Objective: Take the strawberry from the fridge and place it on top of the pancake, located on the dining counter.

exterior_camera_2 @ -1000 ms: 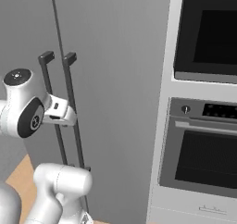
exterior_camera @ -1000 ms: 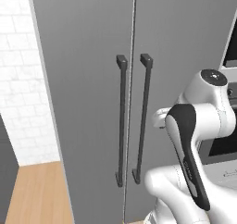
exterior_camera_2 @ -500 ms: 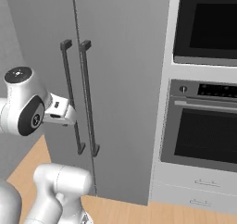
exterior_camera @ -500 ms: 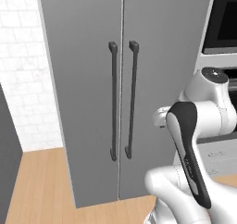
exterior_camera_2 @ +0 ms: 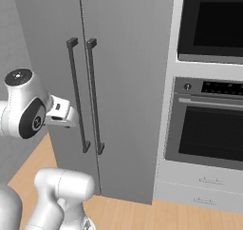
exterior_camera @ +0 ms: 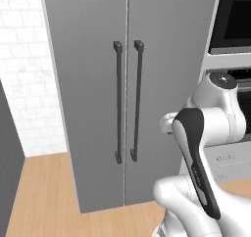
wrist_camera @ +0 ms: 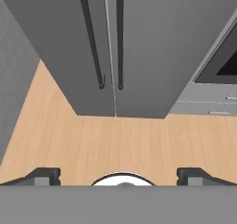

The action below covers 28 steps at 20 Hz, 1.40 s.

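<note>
In front of the fridge point(exterior_camera: 122, 99), doors shut; strawberry presumably inside, unseen. Gripper point(wrist_camera: 118, 174) empty, fingers point(wrist_camera: 44, 174) spread wide, aimed at the floor. Step: approach. Next: reach a door handle point(exterior_camera: 137, 101), pull.

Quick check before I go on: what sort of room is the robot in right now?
A kitchen, by the look of it: a tall grey two-door fridge with both doors shut, a black-glass wall oven stacked beside it, and a light wood floor. The gripper hangs open above that floor.
</note>
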Motion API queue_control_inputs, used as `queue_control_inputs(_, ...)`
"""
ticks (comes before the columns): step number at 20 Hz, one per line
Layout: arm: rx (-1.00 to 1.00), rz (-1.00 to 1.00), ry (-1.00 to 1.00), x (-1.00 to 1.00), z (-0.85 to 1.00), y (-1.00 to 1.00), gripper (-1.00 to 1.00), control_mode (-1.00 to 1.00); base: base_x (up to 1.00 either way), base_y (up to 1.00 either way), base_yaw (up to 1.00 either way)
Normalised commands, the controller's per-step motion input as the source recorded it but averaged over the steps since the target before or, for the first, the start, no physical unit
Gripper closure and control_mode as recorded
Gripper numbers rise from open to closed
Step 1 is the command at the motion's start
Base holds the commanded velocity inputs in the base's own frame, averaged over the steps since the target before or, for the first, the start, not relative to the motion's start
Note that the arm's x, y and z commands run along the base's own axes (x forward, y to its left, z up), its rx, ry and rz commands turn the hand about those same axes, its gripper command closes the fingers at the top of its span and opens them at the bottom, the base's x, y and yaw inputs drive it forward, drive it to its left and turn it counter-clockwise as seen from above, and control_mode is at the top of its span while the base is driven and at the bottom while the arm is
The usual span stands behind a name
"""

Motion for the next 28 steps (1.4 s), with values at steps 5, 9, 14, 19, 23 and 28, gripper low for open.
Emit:
queue_control_inputs(5, -0.03, 0.00, 0.01, 0.68, 0.00, 0.00, -1.00, -1.00, 0.00, 0.00, 0.00)
queue_control_inputs(9, -0.07, 0.00, 0.00, 0.66, 0.00, 0.03, -1.00, -1.00, 0.00, 0.00, 0.00)
queue_control_inputs(14, -0.04, 0.00, -0.12, 0.61, -0.01, 0.00, -1.00, -1.00, 0.00, 0.00, 0.00)
queue_control_inputs(19, 0.00, 0.00, -0.06, 0.51, -0.06, 0.04, -1.00, -1.00, 0.00, 0.00, 0.00)
queue_control_inputs(23, 0.00, 0.00, -0.03, 0.47, -0.04, 0.00, -1.00, -1.00, 0.00, 0.00, 0.00)
queue_control_inputs(28, 0.00, 0.00, -0.11, 0.41, -0.14, 0.04, -1.00, -1.00, 0.00, 0.00, 0.00)
